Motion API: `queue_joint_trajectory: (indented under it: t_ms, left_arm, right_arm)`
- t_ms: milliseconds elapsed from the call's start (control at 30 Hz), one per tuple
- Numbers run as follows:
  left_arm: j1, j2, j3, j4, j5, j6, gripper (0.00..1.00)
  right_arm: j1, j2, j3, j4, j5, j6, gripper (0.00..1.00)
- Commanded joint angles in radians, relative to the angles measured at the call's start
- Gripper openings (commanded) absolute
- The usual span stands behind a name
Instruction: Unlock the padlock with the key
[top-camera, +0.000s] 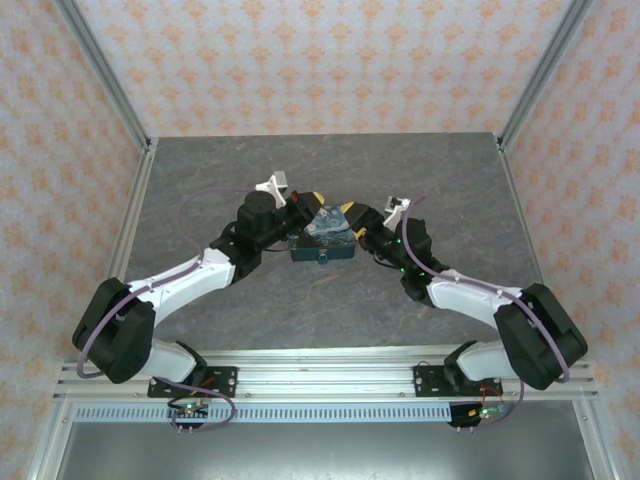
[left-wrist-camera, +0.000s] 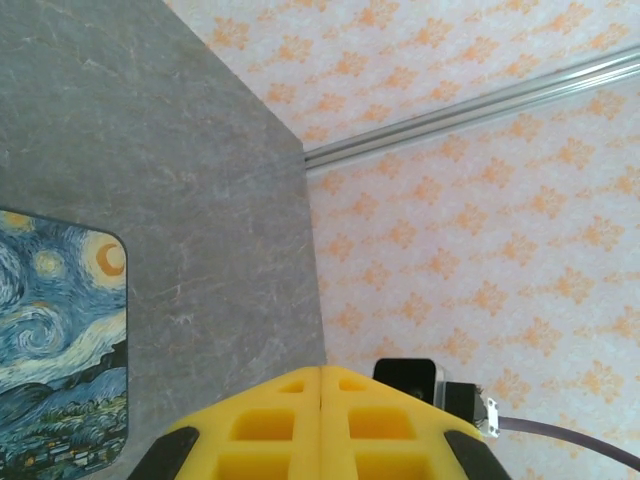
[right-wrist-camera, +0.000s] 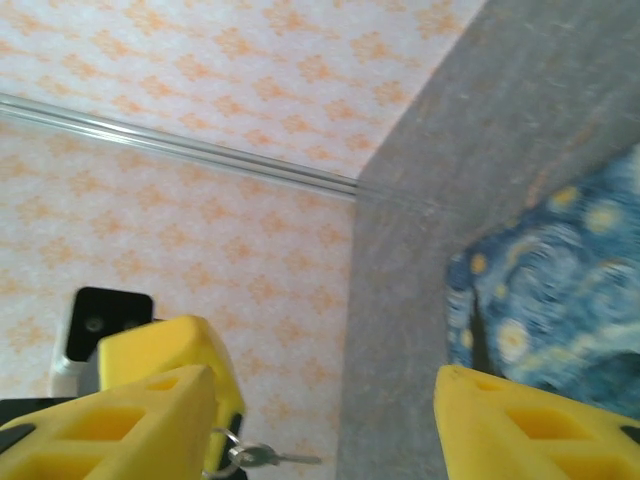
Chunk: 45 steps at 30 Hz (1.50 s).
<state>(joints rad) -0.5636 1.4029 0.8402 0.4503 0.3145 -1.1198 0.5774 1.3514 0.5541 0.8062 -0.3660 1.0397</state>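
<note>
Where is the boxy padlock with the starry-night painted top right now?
Top view: the padlock is at the middle of the grey table, between the left gripper and the right gripper.

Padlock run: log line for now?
left gripper shut | right gripper open | padlock on table between them | key in left gripper

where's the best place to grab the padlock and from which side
Probably take the padlock by two opposite dark teal sides, pinching across the block. It sits on the table painted face up, so the top gives no edge, while the straight sides between its rounded corners suit a flat pinch. Come in low from the right, where the open right pincer is beside it.
</note>
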Motion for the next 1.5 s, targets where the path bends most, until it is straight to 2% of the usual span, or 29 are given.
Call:
queue_joint_trajectory:
  t_ms: [0, 267, 533, 1467]
  left_arm:
    - [-0.012, -0.017, -0.023, 0.091, -0.065, -0.046, 0.00]
    - [-0.020, 0.008, -0.031, 0.165, -0.084, -0.091, 0.00]
    - [-0.022, 0.019, -0.030, 0.185, -0.102, -0.110, 0.00]
    - [-0.039, 0.021, -0.049, 0.192, -0.166, -0.122, 0.00]
  right_arm:
    - [0.011, 0.032, 0.044, 0.148, 0.008, 0.015, 0.58]
    - [0.031, 0.098, 0.067, 0.269, -0.015, 0.062, 0.50]
    - [0.054, 0.136, 0.081, 0.335, -0.016, 0.097, 0.46]
    - [0.106, 0.184, 0.108, 0.378, -0.001, 0.138, 0.28]
